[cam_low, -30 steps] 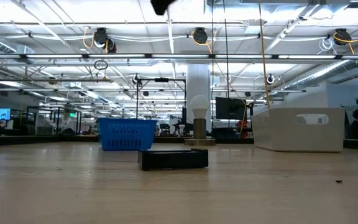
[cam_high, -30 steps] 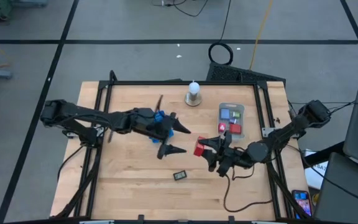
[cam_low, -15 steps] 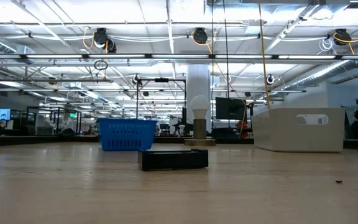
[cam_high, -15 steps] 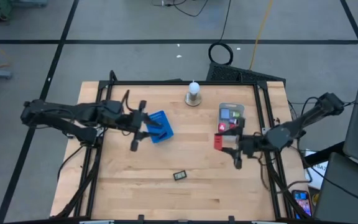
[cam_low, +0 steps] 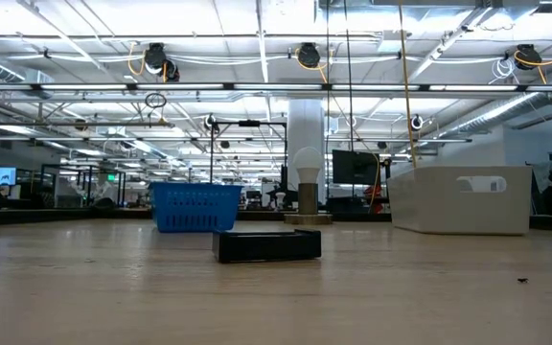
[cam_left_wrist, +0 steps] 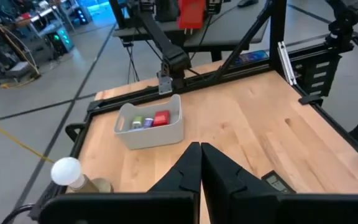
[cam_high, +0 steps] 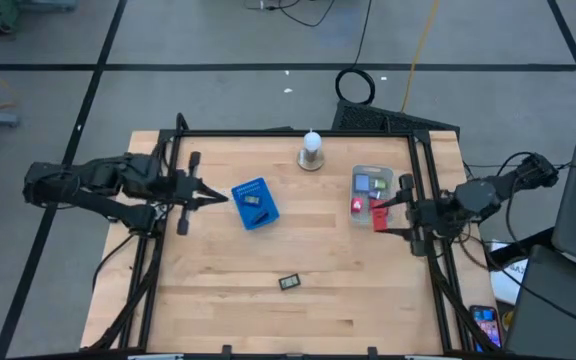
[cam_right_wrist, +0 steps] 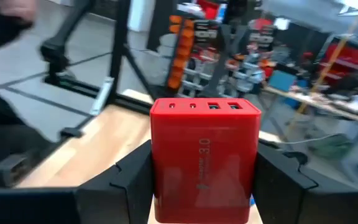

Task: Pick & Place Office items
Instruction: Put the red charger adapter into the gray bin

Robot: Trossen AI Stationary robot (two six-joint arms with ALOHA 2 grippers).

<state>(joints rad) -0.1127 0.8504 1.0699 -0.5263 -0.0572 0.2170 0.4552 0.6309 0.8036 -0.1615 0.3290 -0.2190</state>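
While the left arm is pulling back toward its own side of the table in the high view, the left gripper (cam_high: 213,196) is sitting with its fingers pressed together on nothing, just clear of the blue basket (cam_high: 253,204). A second ago it was spread wide over that basket; a dark piece (cam_high: 253,198) is now lying inside, so that drop is looking finished. The right gripper (cam_high: 381,210) is pinching a red charger block (cam_high: 377,219), which it has been carrying from mid-table to just beside the white bin (cam_high: 373,181). A placement there is probably coming next. Another dark block (cam_high: 289,282) is waiting on bare wood near the front edge.

At table height, neither arm is showing; only this view is revealing how tall the basket and bin walls are standing against the flat dark block.

Looking past the closed left fingers (cam_left_wrist: 185,171), the left wrist camera is showing what the overhead also shows: red, green and purple pieces are already lying in the bin, with the red block hanging above it.

Facing the room, the right wrist camera is giving the block's ported face, squeezed between both fingers, but no bin.
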